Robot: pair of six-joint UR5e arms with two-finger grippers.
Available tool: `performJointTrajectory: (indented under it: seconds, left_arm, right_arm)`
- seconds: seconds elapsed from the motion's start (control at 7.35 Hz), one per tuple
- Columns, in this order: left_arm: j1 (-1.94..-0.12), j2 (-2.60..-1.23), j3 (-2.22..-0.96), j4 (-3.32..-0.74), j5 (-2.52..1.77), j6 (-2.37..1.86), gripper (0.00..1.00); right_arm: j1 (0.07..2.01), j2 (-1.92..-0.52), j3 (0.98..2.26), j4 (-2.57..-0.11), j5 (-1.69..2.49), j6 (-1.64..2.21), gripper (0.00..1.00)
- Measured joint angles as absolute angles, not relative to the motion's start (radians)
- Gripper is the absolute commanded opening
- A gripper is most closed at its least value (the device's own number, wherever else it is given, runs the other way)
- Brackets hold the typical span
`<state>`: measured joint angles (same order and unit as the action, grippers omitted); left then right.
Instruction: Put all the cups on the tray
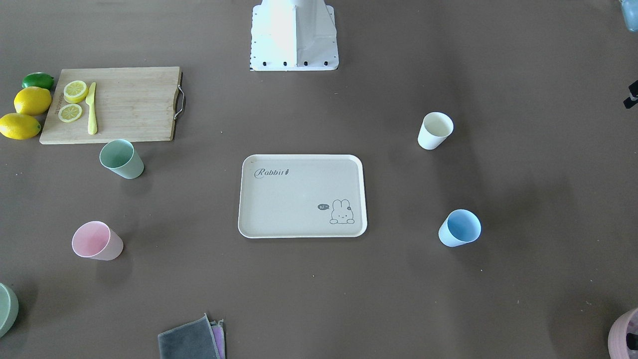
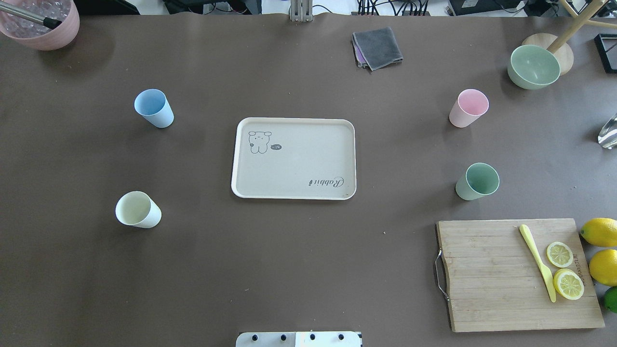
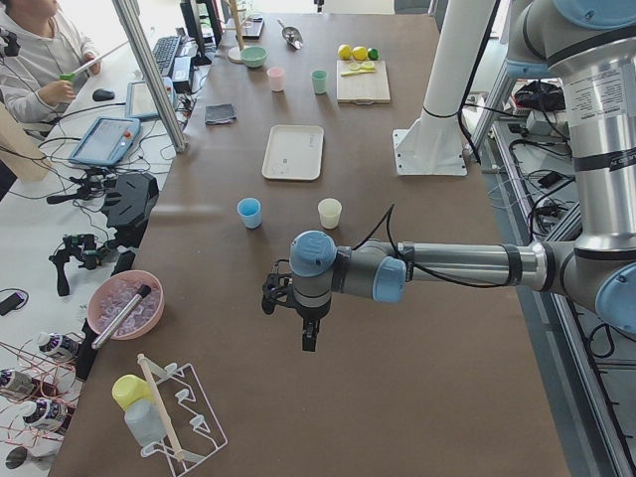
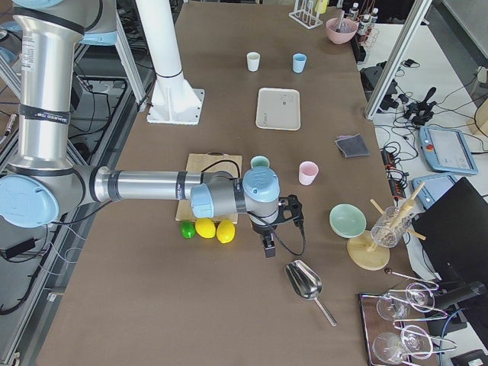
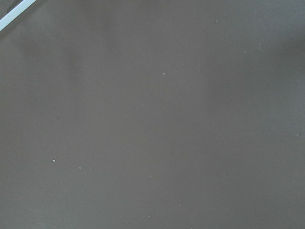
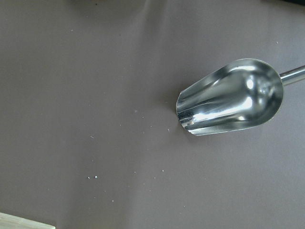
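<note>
The cream tray point(image 2: 294, 159) lies flat at the table's middle with nothing on it. The blue cup point(image 2: 154, 108) and cream cup point(image 2: 138, 209) stand on the robot's left of it. The pink cup point(image 2: 468, 108) and mint green cup point(image 2: 477, 181) stand on its right. All stand upright on the table, apart from the tray. My left gripper point(image 3: 310, 338) hangs over bare table beyond the left cups, seen only in the exterior left view. My right gripper point(image 4: 268, 248) hangs beyond the lemons, seen in the exterior right view and at the top edge of the exterior left view. I cannot tell whether either is open or shut.
A bamboo cutting board point(image 2: 516, 274) with lemon slices and a yellow knife lies near right, lemons point(image 2: 600, 231) beside it. A green bowl point(image 2: 533, 66), grey cloth point(image 2: 377, 47) and mauve bowl point(image 2: 41, 21) line the far edge. A metal scoop point(image 6: 228, 98) lies below the right wrist.
</note>
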<state>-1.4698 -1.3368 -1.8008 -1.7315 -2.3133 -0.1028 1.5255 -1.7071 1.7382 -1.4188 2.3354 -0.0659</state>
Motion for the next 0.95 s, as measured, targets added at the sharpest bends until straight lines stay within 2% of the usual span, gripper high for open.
performJointTrajectory:
  seconds: [0.95]
  left_arm:
    - [-1.467,-1.344,-1.761,-1.829,-2.304,-0.109,0.98]
  right_arm:
    - [1.512,-1.698,1.745,-1.439,2.418,-0.061,1.00]
